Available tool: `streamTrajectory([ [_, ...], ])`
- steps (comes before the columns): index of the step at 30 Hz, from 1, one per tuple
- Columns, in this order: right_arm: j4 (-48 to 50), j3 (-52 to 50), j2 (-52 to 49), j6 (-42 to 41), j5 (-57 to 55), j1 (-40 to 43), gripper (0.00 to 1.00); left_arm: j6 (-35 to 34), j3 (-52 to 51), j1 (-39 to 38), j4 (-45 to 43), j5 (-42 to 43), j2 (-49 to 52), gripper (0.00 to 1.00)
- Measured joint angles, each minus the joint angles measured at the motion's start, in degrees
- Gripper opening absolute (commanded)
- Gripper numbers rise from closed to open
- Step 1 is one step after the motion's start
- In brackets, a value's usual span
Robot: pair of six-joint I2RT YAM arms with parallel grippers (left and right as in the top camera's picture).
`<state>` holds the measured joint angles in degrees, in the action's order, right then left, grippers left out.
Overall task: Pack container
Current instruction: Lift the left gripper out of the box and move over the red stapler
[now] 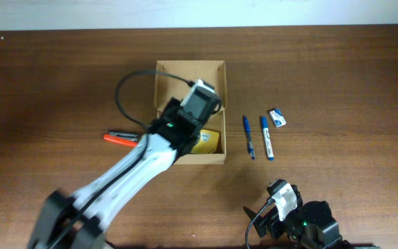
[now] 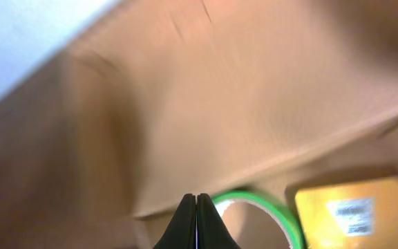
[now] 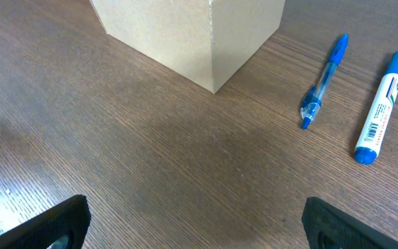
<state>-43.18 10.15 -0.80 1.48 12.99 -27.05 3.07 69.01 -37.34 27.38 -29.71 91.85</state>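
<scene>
left tool (image 2: 196, 202) pinched empty inside the container (image 1: 185, 69) near green tape (image 2: 258, 201); right tool (image 3: 197, 225) spread wide.

You've got one each: container (image 1: 185, 72), yellow box (image 1: 207, 142), green tape roll (image 2: 247, 194), pen (image 1: 248, 137), marker (image 1: 266, 137), small white-blue item (image 1: 277, 117), orange cutter (image 1: 119, 138).

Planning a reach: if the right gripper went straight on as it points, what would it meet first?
Probably the bare table, short of the box corner; the pen and marker lie off to the right. Depth is unclear.

Tape roll (image 2: 251, 196), small box (image 2: 351, 214) in container (image 1: 185, 72); pen (image 1: 248, 137), marker (image 1: 266, 137) right.
</scene>
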Motion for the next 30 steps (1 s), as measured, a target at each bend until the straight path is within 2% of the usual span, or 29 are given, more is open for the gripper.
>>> streamTrajectory([
  [7, 0.0, 0.0, 0.0, 0.0, 0.0, 0.0, 0.99, -0.7, 1.3, 0.0, 6.4, 0.8, -12.4, 0.02],
  [13, 0.0, 0.0, 0.0, 0.0, 0.0, 0.0, 0.99, -6.4, 1.3, 3.1, 13.8, 2.7, -20.2, 0.02],
  [20, 0.0, 0.0, 0.0, 0.0, 0.0, 0.0, 0.99, -18.3, 1.4, 12.6, 25.0, 9.6, -23.4, 0.02],
  [26, 0.0, 0.0, 0.0, 0.0, 0.0, 0.0, 0.99, -32.4, 1.4, 21.3, 32.1, 12.0, -23.4, 0.03],
  [27, 0.0, 0.0, 0.0, 0.0, 0.0, 0.0, 0.99, -34.5, 1.4, 22.6, 32.6, 12.3, -23.4, 0.09],
  [28, 0.0, 0.0, 0.0, 0.0, 0.0, 0.0, 0.99, -36.1, 1.4, 23.8, 32.7, 12.5, -23.4, 0.19],
  [30, 0.0, 0.0, 0.0, 0.0, 0.0, 0.0, 0.99, -39.7, 1.4, 26.1, 32.9, 13.5, -23.4, 0.53],
])
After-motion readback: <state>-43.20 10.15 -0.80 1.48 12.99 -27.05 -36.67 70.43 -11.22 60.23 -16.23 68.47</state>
